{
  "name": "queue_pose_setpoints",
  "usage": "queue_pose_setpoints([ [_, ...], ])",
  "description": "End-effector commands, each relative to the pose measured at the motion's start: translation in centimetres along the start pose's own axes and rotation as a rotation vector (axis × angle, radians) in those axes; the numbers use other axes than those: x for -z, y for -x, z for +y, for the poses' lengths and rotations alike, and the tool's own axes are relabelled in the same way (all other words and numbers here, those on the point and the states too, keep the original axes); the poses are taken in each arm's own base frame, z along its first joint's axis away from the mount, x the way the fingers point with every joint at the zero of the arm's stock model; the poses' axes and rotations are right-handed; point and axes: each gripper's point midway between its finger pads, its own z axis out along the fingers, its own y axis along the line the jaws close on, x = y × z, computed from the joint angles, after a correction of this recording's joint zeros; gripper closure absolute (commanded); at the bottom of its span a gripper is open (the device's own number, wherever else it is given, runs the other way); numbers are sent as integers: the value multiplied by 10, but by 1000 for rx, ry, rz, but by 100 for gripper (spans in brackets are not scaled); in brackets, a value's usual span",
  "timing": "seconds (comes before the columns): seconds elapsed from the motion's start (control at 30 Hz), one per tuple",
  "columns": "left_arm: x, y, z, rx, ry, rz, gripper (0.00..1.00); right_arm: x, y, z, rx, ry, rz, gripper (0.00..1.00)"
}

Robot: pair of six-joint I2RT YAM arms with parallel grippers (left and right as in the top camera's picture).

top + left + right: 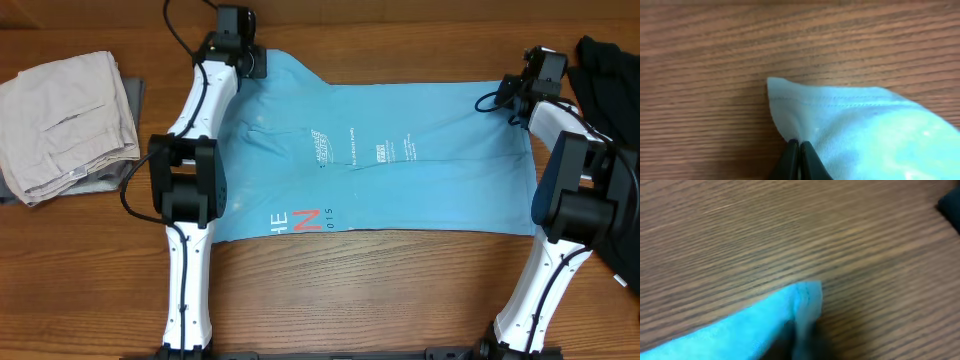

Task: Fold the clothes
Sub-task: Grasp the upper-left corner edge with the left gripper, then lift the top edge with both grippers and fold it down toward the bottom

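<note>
The clothes (380, 150), a light blue T-shirt with small white print and red-and-white lettering at its near edge, lie spread flat across the table. My left gripper (247, 62) is at the shirt's far left corner. In the left wrist view this gripper (799, 143) is shut, pinching the hemmed edge of the cloth (850, 120). My right gripper (500, 98) is at the far right corner. The right wrist view is blurred: a fold of blue cloth (755, 325) stands between the dark fingers of that gripper (802, 330), and its grip is unclear.
Folded beige trousers (65, 120) lie at the far left on a dark grey cloth. A black garment (610, 60) lies at the far right, its edge also in the right wrist view (950, 202). Bare wooden table (380, 290) runs along the front.
</note>
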Motion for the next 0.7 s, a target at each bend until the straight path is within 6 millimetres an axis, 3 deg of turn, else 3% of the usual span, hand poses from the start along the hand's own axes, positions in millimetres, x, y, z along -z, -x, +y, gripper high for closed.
queue_pose_setpoints([
  [0.0,31,28,-1,-16,-8,-56,96,-10,-17,-3,-1,-6,33,71],
  [0.4,31,28,-1,-16,-8,-55,96,-10,6,1,-6,15,-59,53],
  [0.67,31,28,-1,-16,-8,-55,96,-12,3,0,-6,14,-53,54],
])
